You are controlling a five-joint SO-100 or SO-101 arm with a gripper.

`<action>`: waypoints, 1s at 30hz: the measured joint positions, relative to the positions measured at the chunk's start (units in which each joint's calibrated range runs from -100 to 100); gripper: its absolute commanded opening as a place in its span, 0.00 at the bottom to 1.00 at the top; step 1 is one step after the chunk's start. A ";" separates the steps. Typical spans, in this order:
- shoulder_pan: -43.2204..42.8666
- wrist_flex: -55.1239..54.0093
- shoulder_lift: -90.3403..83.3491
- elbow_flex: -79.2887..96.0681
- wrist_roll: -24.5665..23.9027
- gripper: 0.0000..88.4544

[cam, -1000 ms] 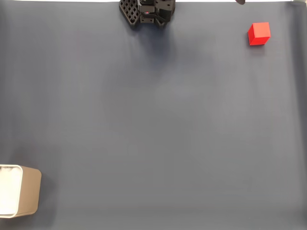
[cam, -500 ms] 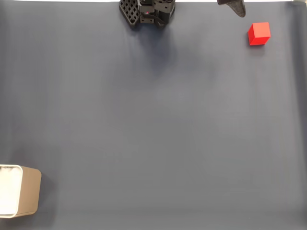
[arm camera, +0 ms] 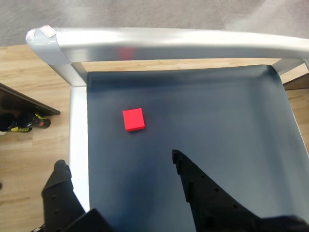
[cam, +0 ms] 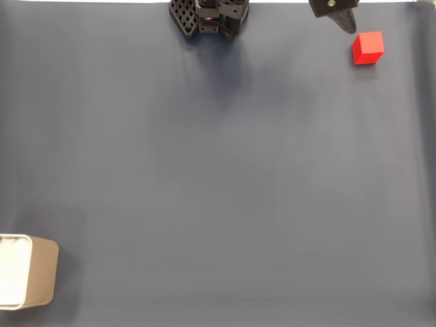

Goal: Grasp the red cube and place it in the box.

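The red cube (cam: 368, 48) sits on the dark blue mat at the top right of the fixed view. A black fingertip (cam: 347, 24) of my gripper pokes in from the top edge just left of it, not touching. In the wrist view the cube (arm camera: 133, 119) lies ahead of my gripper (arm camera: 118, 159), which is open and holds nothing. The cube is slightly beyond the gap between the two black fingers (arm camera: 203, 191). The box (cam: 41, 271), tan with a white inside, stands at the far bottom-left corner.
The arm's black base (cam: 208, 17) sits at the top middle of the fixed view. A silver metal rail (arm camera: 159, 43) frames the mat's far and left edges in the wrist view, close to the cube. Wooden floor lies beyond it.
My gripper has come into the fixed view from the top edge and moved down and right toward the red cube. Cube and box have not moved.
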 measured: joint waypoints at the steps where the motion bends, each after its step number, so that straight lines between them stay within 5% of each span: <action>1: 0.00 -0.48 0.09 0.18 -0.10 0.53; 30: -2.67 -11.38 9.73 3.53 -1.86 0.52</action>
